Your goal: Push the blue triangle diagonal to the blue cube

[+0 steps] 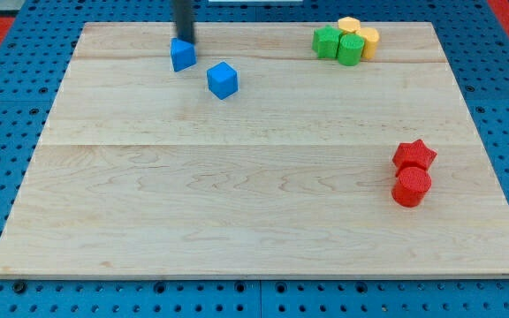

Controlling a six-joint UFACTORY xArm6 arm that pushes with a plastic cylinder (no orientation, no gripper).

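The blue triangle (182, 55) lies near the view's top left of the wooden board (237, 194). The blue cube (223, 79) sits just to its lower right, a small gap between them. My tip (185, 41) comes down from the view's top edge and stands right at the top edge of the blue triangle, touching or almost touching it.
Two green blocks (338, 43) and two yellow blocks (360, 35) cluster at the view's top right. A red star (414, 155) and a red cylinder (411, 187) sit together at the view's right. Blue pegboard surrounds the board.
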